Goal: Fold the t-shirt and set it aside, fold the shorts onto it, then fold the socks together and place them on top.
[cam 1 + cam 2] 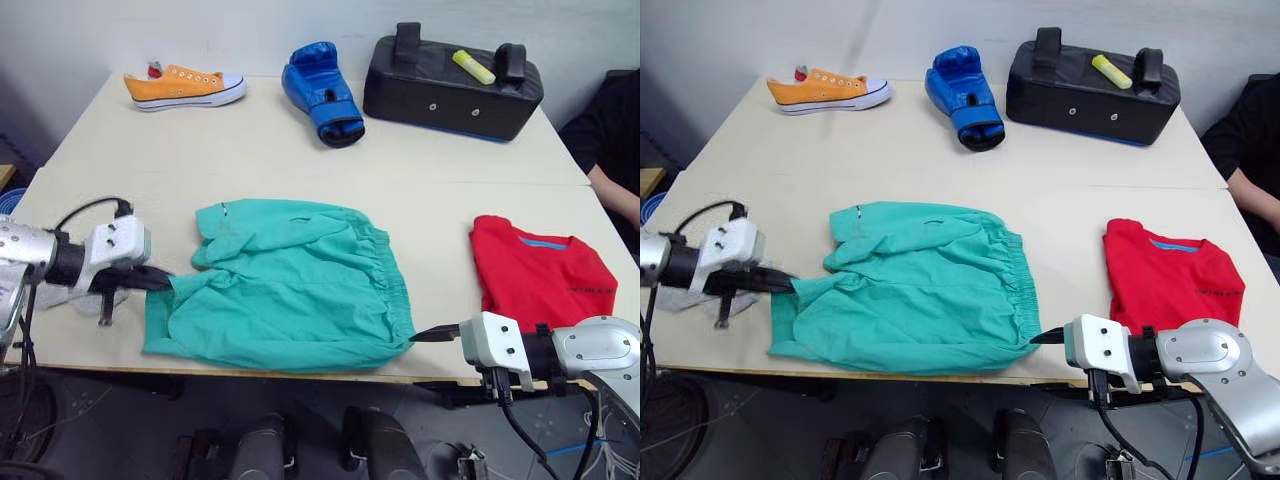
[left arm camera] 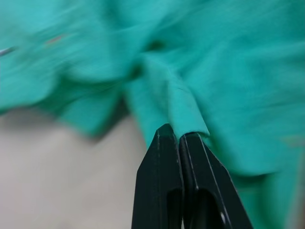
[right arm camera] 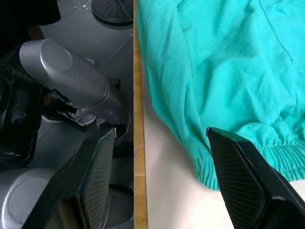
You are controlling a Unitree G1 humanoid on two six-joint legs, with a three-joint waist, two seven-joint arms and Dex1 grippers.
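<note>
Left eye view, shorts waistband rightward, left fingers pinching hem, right fingers apart.

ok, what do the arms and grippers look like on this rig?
Both arms are silver metal with a white block at the wrist. Left gripper and right gripper each have two slim, tapered black fingers, with black cables looping from each wrist.
</note>
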